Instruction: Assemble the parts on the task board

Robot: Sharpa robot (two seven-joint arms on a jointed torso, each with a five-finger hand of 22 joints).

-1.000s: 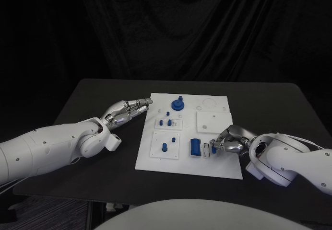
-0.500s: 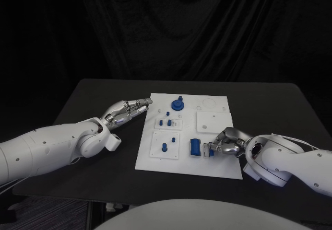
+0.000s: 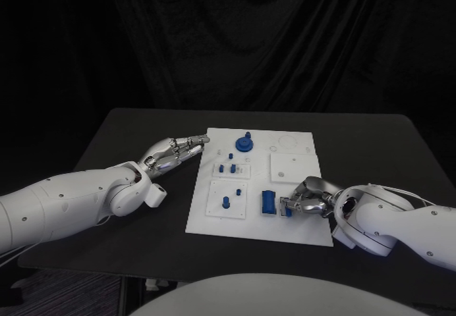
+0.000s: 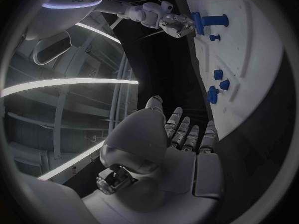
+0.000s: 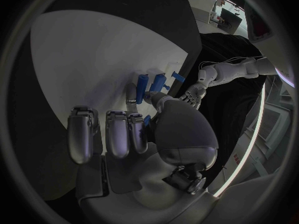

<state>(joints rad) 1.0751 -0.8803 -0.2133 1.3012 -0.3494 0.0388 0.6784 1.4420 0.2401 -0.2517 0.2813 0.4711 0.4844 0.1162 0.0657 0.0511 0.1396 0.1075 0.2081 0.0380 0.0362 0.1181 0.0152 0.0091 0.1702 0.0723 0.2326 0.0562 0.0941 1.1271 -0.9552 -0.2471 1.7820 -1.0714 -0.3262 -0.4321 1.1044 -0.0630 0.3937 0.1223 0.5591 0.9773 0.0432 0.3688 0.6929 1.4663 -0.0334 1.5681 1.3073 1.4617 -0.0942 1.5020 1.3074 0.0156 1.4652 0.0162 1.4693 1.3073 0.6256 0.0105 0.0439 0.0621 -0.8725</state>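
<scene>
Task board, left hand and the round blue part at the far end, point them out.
task board (image 3: 294,168): head view, bare white square.
left hand (image 3: 174,153): head view, knuckles.
round blue part (image 3: 245,143): head view, its middle.

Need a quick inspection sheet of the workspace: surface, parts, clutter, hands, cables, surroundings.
Surface: black table, task board in its middle.
Job's things: blue parts on the board; round knobbed part at far edge, blue block near the right robot hand.
Clutter: nothing seen.
Robot hands: left robot hand beside the board's left edge, holding nothing; right robot hand over the board, contents unclear.
Cables: nothing seen.
Surroundings: dark curtain behind.
</scene>
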